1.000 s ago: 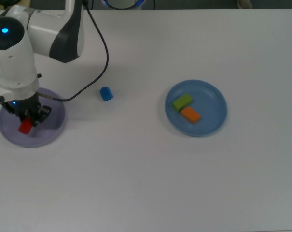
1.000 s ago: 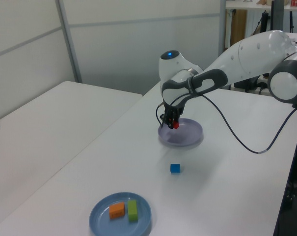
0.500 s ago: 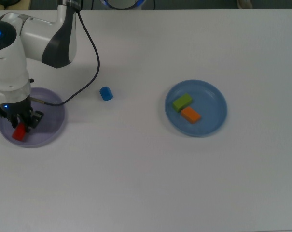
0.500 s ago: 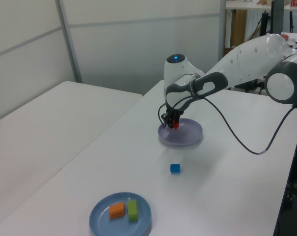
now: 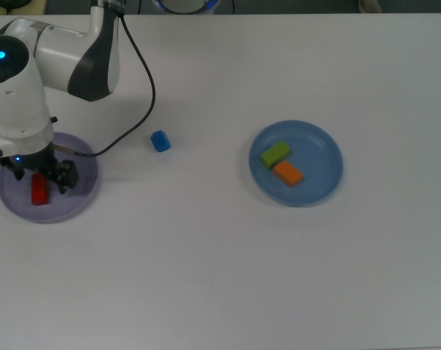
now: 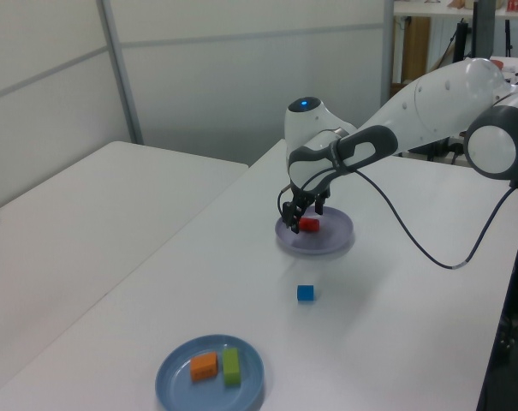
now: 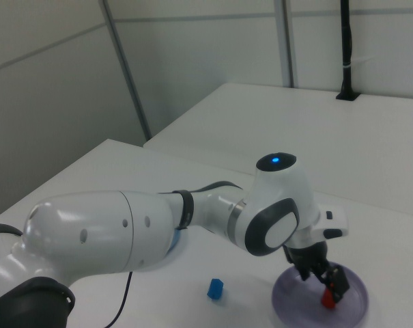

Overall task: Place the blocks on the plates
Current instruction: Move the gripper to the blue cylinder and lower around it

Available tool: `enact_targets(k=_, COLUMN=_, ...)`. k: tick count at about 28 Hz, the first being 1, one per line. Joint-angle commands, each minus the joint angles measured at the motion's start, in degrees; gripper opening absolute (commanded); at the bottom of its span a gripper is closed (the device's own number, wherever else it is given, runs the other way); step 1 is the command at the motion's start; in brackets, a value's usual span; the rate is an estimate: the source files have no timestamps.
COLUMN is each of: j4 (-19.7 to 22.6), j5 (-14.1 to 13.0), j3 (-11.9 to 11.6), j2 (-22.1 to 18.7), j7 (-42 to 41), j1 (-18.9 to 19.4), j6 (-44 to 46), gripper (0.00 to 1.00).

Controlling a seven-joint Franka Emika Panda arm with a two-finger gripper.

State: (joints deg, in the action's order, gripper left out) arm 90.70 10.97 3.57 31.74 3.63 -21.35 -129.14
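The red block [image 5: 39,189] lies on the lavender plate [image 5: 78,200], the tool [image 5: 49,179] just above it with fingers spread, gripping nothing. The lone blue block [image 5: 159,141] waits on the tabletop [image 5: 205,277] toward the tool's 2 o'clock in the top view.

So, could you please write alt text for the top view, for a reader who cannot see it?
A white robot arm's hand hovers over a lavender plate at the top view's left, where a red block lies. A blue block sits alone on the white table; a blue plate at the top view's right holds a green block and an orange block.
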Motion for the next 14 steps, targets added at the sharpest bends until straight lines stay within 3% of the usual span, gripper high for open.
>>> enact_targets(k=1, j4=2.2, j5=-6.29, j3=1.61, j2=-4.84, j7=-5.64, j1=0.61, j6=8.1, gripper=1.0)
enact_targets(k=3, j4=2.2, j5=-8.94, j3=1.97, j2=-7.04, j7=-7.93, j1=1.04, j6=13.28, gripper=1.0)
enact_targets(k=9, j4=2.2, j5=-11.67, j3=1.97, j2=-9.86, j7=-11.36, j1=3.68, j6=22.09, gripper=1.0)
enact_targets(k=13, j4=2.99, j5=-10.62, j3=1.88, j2=-9.59, j7=-12.51, j1=6.48, j6=23.85, gripper=1.0)
enact_targets(k=14, j4=5.0, j5=-8.0, j3=1.79, j2=-9.24, j7=-13.9, j1=8.67, j6=23.76, gripper=1.0)
